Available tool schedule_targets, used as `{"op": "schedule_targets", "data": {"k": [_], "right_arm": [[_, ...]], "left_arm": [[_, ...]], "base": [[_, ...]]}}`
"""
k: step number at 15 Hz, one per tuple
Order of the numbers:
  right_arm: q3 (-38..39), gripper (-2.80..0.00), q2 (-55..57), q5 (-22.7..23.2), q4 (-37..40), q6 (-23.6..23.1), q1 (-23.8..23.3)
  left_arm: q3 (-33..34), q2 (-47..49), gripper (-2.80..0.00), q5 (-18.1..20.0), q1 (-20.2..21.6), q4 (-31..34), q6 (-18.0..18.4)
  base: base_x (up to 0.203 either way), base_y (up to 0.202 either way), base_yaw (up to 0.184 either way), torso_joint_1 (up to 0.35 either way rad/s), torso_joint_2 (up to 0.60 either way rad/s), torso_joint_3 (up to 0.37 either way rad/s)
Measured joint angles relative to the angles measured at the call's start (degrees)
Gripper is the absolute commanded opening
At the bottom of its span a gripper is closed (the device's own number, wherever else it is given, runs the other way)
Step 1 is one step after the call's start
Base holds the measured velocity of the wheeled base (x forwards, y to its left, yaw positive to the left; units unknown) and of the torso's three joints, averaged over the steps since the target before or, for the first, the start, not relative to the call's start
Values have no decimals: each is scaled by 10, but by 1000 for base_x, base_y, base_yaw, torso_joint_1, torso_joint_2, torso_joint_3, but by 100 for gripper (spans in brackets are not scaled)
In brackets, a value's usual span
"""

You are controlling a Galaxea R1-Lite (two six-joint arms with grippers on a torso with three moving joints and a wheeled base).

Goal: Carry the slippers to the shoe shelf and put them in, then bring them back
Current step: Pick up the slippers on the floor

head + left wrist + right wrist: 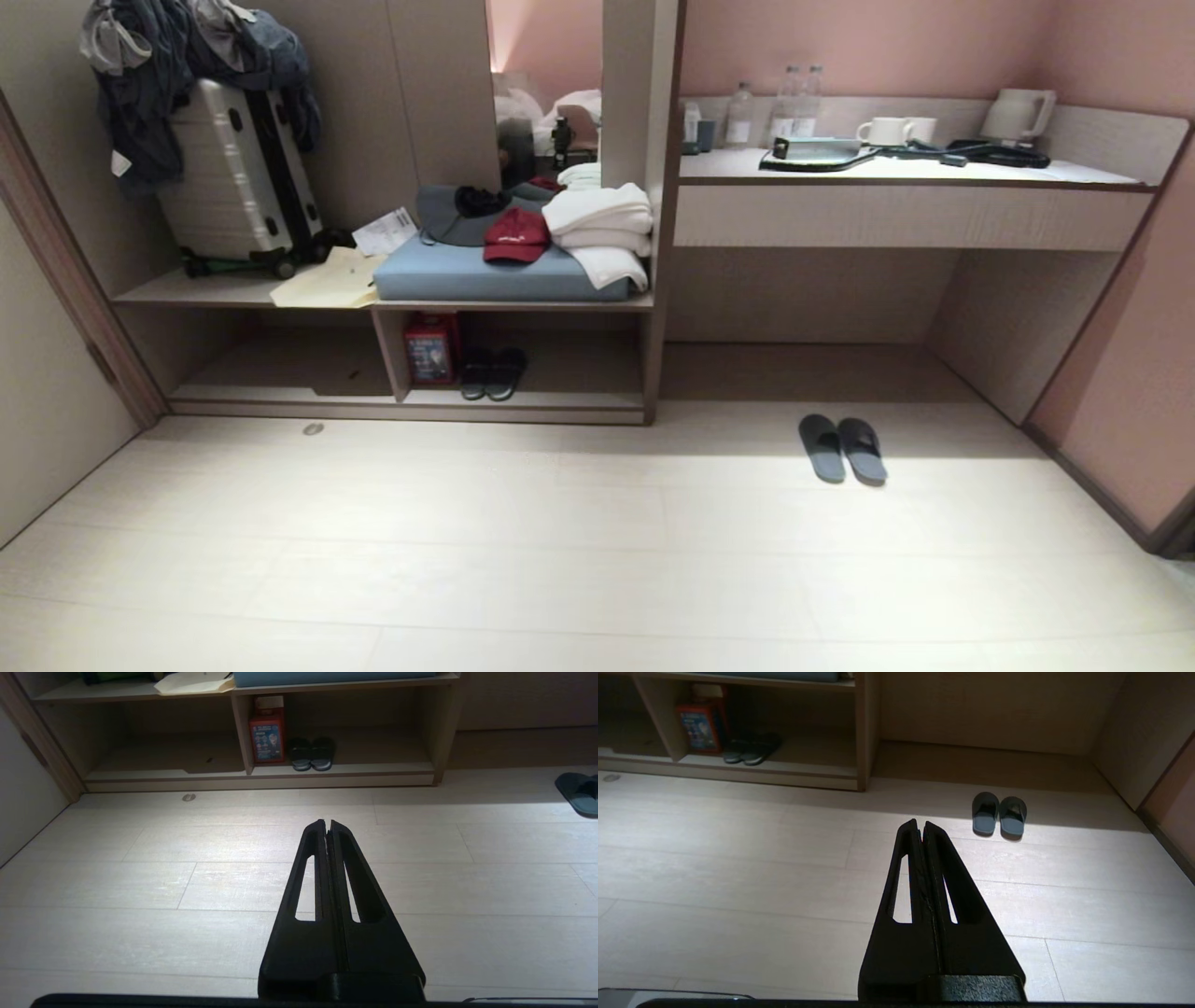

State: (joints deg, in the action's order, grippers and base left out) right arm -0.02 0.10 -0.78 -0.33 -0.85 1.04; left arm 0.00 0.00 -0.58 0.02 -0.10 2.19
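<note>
The grey-blue slippers (842,449) lie side by side on the pale floor, in front of the recess under the counter; the right wrist view shows them too (999,814), and one slipper (579,793) shows at the edge of the left wrist view. The shoe shelf (560,399) is the low beige compartment to their left, with a vertical divider (390,350). Neither arm shows in the head view. My left gripper (326,822) is shut and empty, held above bare floor. My right gripper (920,822) is shut and empty too, well short of the slippers.
A darker pair of slippers (493,373) and a red box (431,347) sit inside the shelf. Above lie a blue cushion (495,273), a red cap, white towels and a suitcase (238,177). The counter (896,173) holds cups, bottles and a kettle. A wall stands at the right.
</note>
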Motion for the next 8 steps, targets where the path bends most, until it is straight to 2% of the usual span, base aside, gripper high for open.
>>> {"op": "schedule_targets", "data": {"k": [8], "right_arm": [[0, -280, 0, 0, 0, 0, 0]], "left_arm": [[0, 0, -280, 0, 0, 0, 0]], "base": [[195, 0, -1, 3, 3, 1]]}}
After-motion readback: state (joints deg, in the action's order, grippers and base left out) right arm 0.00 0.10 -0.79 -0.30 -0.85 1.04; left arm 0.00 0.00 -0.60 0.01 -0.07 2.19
